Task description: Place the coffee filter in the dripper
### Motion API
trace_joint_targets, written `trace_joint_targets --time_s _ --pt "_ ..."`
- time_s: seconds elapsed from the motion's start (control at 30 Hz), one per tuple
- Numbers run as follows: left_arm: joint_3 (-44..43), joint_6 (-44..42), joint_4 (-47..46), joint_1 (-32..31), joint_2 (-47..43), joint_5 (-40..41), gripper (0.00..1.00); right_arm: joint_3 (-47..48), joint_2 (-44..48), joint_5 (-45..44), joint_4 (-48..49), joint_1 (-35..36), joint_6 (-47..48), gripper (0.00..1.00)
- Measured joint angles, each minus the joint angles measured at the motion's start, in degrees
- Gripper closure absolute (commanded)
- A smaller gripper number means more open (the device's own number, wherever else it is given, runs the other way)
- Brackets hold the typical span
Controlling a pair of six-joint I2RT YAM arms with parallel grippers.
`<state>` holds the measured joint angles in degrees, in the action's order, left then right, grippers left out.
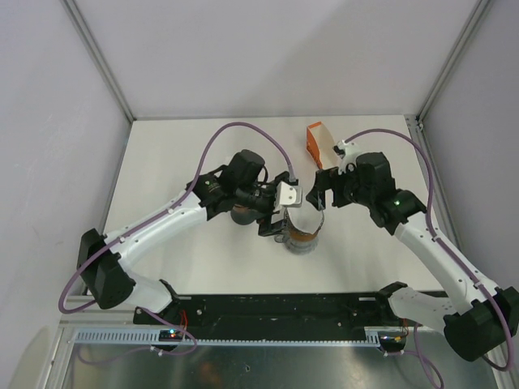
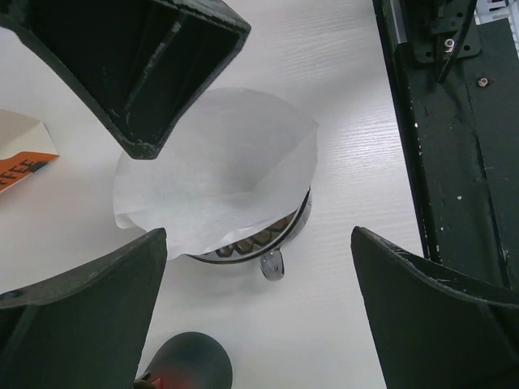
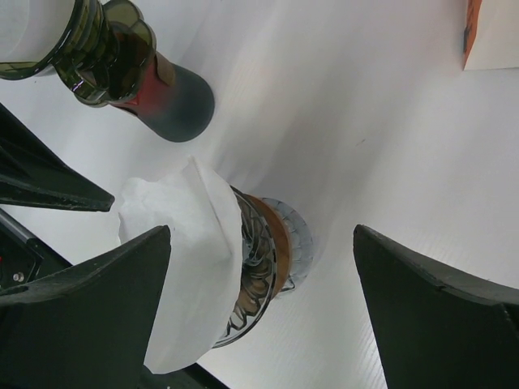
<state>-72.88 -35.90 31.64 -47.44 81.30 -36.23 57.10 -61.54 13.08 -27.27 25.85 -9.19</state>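
The white paper coffee filter (image 2: 219, 166) sits opened in the top of the dripper (image 2: 272, 233), a wire-framed cone with a brown band on a glass base (image 3: 280, 243). In the top view the dripper (image 1: 303, 237) stands at mid table with the filter (image 1: 304, 219) in it. My left gripper (image 2: 258, 267) is open and empty, just to the left of the dripper (image 1: 276, 220). My right gripper (image 3: 261, 235) is open and empty beside the filter (image 3: 186, 267), with one finger over its far edge (image 1: 322, 192).
A dark glass server (image 1: 242, 215) stands left of the dripper and shows in both wrist views (image 3: 174, 101) (image 2: 182, 365). An orange and white filter box (image 1: 318, 142) lies at the back. The black base rail (image 2: 454, 146) runs along the near edge.
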Motion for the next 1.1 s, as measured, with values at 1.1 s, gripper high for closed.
trace_joint_targets --time_s 1.1 --pt "4.48 23.47 -7.26 66.29 -19.47 31.91 0.0 -0.22 -5.68 -8.98 10.91 -29.0 -3.91 0.01"
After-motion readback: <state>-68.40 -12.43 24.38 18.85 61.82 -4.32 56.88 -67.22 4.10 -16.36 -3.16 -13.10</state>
